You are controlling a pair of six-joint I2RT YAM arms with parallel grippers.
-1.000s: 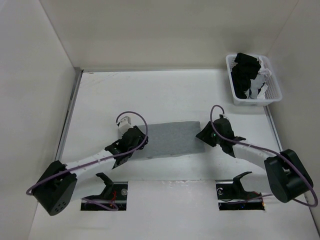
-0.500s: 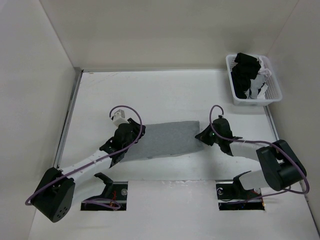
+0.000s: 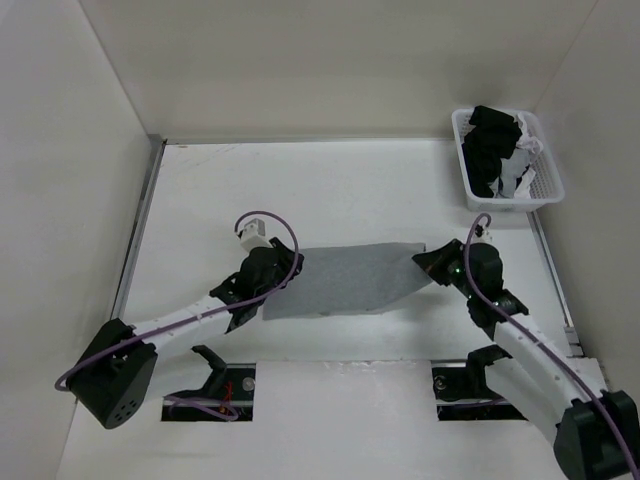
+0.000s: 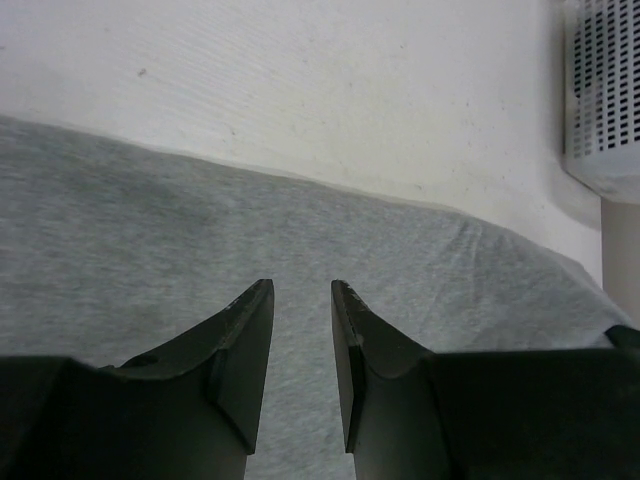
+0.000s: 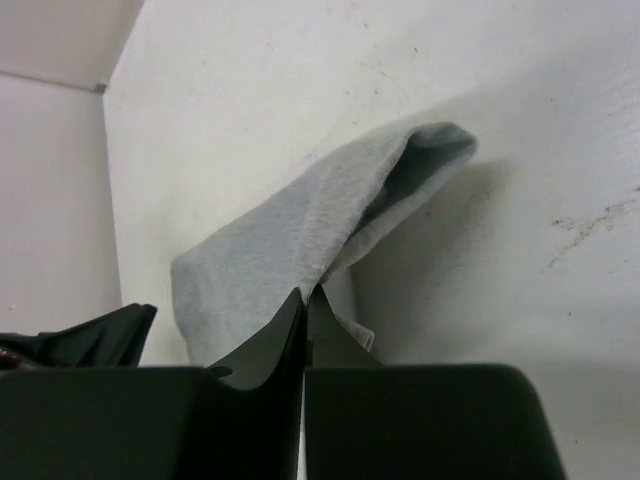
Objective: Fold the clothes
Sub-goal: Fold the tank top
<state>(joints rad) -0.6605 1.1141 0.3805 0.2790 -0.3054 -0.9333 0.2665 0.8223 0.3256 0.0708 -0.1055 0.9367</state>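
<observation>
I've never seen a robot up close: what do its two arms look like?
The left arm and right arm have slim white links between chunky black joints. A purple cable loops along each. Both end in two black, tapered fingers.

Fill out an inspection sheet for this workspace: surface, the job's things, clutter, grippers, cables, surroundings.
Surface: white table, faint scuffs, otherwise bare.
Job's things: grey tank top lies in a flat strip between the arms, with its right end lifted off the table.
Clutter: white basket at the far right corner, holding black garments and white cloth pieces.
Grippers: left gripper has its jaws parted over the top's left end; right gripper is shut on the raised right edge.
Cables: purple cables, one looping above each wrist.
Surroundings: plain white walls on three sides.
</observation>
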